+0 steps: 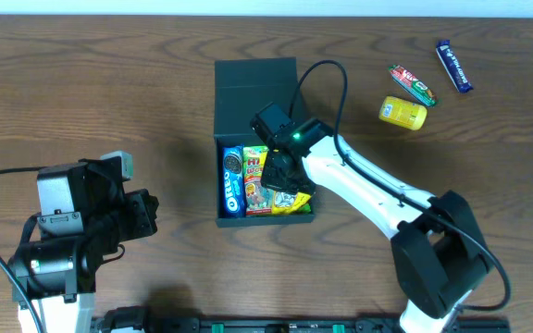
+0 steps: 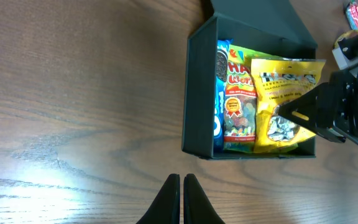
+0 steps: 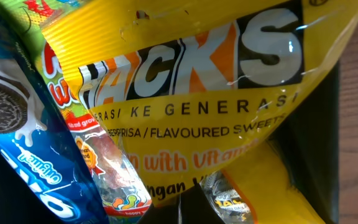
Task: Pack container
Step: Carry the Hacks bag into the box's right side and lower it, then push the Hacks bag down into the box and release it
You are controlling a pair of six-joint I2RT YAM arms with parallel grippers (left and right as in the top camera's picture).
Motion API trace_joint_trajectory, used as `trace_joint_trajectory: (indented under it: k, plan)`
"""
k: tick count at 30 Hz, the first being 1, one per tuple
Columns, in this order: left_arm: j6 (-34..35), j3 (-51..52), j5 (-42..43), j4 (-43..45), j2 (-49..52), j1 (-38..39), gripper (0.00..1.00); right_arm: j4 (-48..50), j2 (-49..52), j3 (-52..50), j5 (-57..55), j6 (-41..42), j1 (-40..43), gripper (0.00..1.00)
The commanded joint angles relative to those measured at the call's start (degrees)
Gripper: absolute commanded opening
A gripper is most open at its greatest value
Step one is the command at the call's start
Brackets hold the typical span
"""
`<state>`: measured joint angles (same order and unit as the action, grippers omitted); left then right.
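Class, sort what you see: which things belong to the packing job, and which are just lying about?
Job: container, with Oreo pack, gummy bag and Hacks bag inside.
Lying about: yellow tub, red-green packet, blue bar, all outside the container.

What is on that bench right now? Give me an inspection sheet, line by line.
Surface: brown wood-grain table.
Job's things: matte dark green-black rectangular container, lid flap open; inside are a blue Oreo packet, a green and red gummy packet and a yellow Hacks sweets bag.
Clutter: yellow tub, red-green wrapped bar, blue wrapped bar, all right of the container.
Hands: left hand shut, over bare table; right hand shut, tips at the yellow bag.
Cables: black cable loops above the right arm; another trails at the left arm.
Surroundings: black rail along the near edge.
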<state>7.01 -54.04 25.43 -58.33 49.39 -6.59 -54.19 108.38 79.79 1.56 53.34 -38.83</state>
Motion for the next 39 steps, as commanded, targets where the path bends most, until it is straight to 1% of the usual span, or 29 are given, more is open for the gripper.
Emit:
trace_joint_trajectory:
  k: [1, 4, 11, 16, 18, 19, 20, 23, 24, 26, 29, 31, 32, 33, 34, 35, 39]
  plan:
    - [-1.29, -0.76, -0.37, -0.17, 0.0, 0.09, 0.05, 0.04, 1.92, 0.02, 0.57, -1.18, -0.26, 0.01]
    - [-1.29, -0.76, -0.37, -0.15, 0.0, 0.09, 0.06, 3.65, 2.05, 0.02, 6.25, -4.83, -0.35, 0.01]
    - [-1.29, -0.76, -0.37, -0.17, 0.0, 0.09, 0.06, 4.33, 2.05, 0.02, 6.38, -4.72, -0.35, 0.01]
    - [-1.31, -0.76, -0.37, -0.15, 0.0, 0.09, 0.06, 4.55, 1.97, 0.02, 10.27, -5.95, -0.37, 0.01]
    - [-1.31, -0.76, -0.37, -0.15, 0.0, 0.09, 0.05, 3.82, 1.99, 0.02, 10.25, -6.25, -0.17, 0.03]
    - [-1.31, -0.76, -0.37, -0.17, 0.0, 0.09, 0.06, 3.58, 1.99, 0.02, 10.25, -6.27, -0.04, 0.21]
    - [-1.36, -0.76, -0.37, -0.2, 0.0, 0.09, 0.06, 3.37, 1.99, 0.02, 10.27, -6.27, 0.09, 0.33]
    - [-1.51, -0.76, -0.37, -0.2, 0.0, 0.09, 0.06, 2.36, 1.33, 0.48, 10.16, -7.82, 0.57, 0.39]
    - [-1.51, -0.76, -0.37, -0.2, 0.0, 0.09, 0.05, 1.03, 0.26, 1.38, 8.87, -9.33, 0.85, 0.47]
    - [-1.51, -0.76, -0.37, -0.15, 0.0, 0.09, 0.06, -0.98, -2.19, 3.48, 6.51, -11.15, 1.05, 0.54]
    - [-1.51, -0.76, -0.37, -0.17, 0.0, 0.09, 0.06, -2.49, -6.25, 6.6, 5.16, -14.23, 1.03, 0.56]
    - [-1.51, -0.76, -0.37, -0.15, 0.0, 0.09, 0.06, -3.04, -9.25, 8.0, 3.82, -15.5, 0.9, 0.55]
    - [-1.51, -0.76, -0.37, -0.15, 0.0, 0.09, 0.06, -3.04, -10.73, 8.33, 2.93, -16.02, 0.76, 0.5]
    - [-1.49, -0.76, -0.37, -0.15, 0.0, 0.09, 0.06, -2.95, -12.2, 8.39, 1.6, -16.41, 0.59, 0.39]
    - [-1.49, -0.76, -0.37, -0.15, 0.0, 0.09, 0.06, -3.04, -13.49, 8.39, -0.11, -16.76, 0.42, 0.16]
    - [-1.51, -0.76, -0.37, -0.15, 0.0, 0.09, 0.06, -3.13, -14.49, 8.39, -2.03, -17.27, 0.22, 0.01]
    - [-1.49, -0.76, -0.37, -0.13, 0.0, 0.09, 0.06, -3.45, -15.17, 7.87, -9.35, -18.49, -1.07, 0.01]
